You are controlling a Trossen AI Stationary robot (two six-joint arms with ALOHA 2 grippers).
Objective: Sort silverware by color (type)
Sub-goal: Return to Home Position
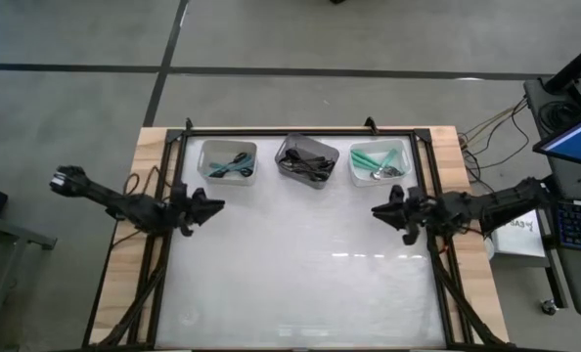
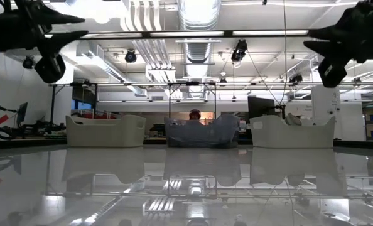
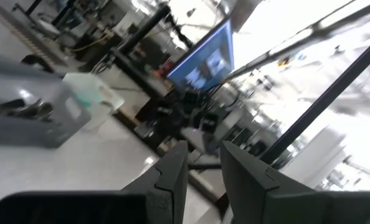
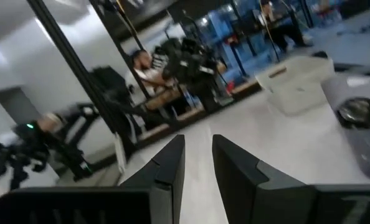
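Left gripper (image 1: 215,206) raised above a glossy white tabletop (image 1: 290,284): matte dark metal, blunt angular fingers (image 3: 172,180) parted by a narrow slot, clasping nothing. Right gripper (image 1: 379,209) facing it from well across the table, with the same dark wedge-shaped fingers (image 4: 166,168), likewise slightly apart and empty.

Off to one side of both grippers, along the table's far edge, three small rectangular bins with rounded corners, in a row. Nearest the left gripper, a white plastic bin (image 1: 204,149) holding dark-bowled teal spoons (image 1: 234,163), slim handles crossed. Between the two grippers' tips and farther back, a smoky grey bin (image 1: 284,147) with a tangle of glossy black spoons (image 1: 307,167). Nearest the right gripper, a second white bin (image 1: 353,150) with silver-bowled teal spoons (image 1: 375,158), handles fanned, bowls bright.

Around the mirror-smooth tabletop, a thin black metal frame (image 1: 300,131) and a pale wood border (image 1: 149,156).
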